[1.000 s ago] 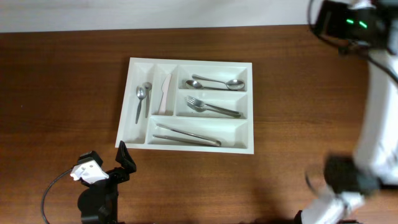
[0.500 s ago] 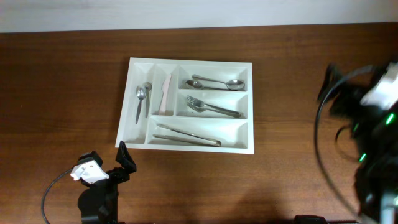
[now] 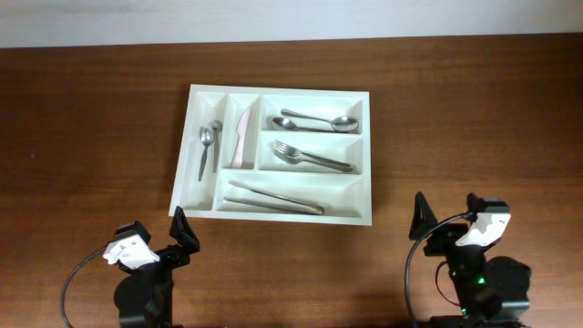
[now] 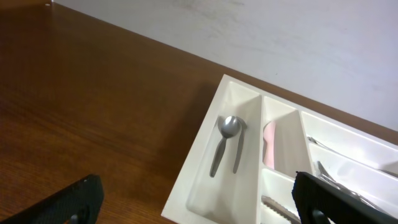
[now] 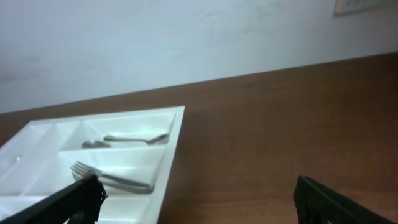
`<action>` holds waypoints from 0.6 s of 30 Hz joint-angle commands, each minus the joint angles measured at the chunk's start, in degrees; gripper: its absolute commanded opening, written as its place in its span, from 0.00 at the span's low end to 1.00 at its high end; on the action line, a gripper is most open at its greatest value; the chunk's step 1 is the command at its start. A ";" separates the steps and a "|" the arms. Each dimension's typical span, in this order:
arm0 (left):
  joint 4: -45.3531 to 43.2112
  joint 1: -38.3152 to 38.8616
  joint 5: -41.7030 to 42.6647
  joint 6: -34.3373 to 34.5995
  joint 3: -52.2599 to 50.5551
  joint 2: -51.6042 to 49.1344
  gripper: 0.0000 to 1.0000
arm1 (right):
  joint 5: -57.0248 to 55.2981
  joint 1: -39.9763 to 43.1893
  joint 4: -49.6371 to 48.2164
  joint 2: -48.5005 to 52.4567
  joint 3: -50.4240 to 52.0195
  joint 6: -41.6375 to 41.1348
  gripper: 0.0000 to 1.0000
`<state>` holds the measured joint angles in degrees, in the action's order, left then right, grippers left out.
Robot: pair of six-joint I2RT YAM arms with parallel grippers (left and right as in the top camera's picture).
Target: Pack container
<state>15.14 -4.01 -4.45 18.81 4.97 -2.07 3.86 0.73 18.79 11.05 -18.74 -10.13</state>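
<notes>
The container, a white five-compartment cutlery tray (image 3: 368, 155), lies at the table's centre. Its two narrow upright compartments hold two small spoons (image 3: 208, 146) and a pale pink knife (image 3: 242, 137). Its long compartments hold spoons (image 3: 314, 121), forks (image 3: 310, 158) and tongs (image 3: 273, 198). My left gripper (image 3: 153, 239) is open and empty, low at the front left, just off the tray's near left corner (image 4: 186, 180). My right gripper (image 3: 451, 223) is open and empty at the front right, pointing forward to the right of the tray.
Brown wooden table (image 3: 455, 109) all around the tray. A pale wall (image 5: 186, 37) runs behind the far table edge. Bare wood lies between the right gripper and the tray.
The right arm has swung down from high at the right and now sits low at the front right. The left arm and the tray's contents have not moved.
</notes>
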 commanded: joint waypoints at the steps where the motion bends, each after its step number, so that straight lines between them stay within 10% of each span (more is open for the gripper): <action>1: -0.11 -0.33 0.61 -1.14 -0.31 0.52 0.99 | 0.46 -0.37 -0.55 -2.54 3.58 0.70 0.99; 18: -0.11 -0.33 0.61 -1.14 -0.31 0.52 0.99 | 0.20 -0.35 -0.61 -10.84 13.22 4.26 0.99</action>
<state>15.18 -4.01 -4.45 18.81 4.97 -2.07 3.99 0.73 18.48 1.06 -6.07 -8.67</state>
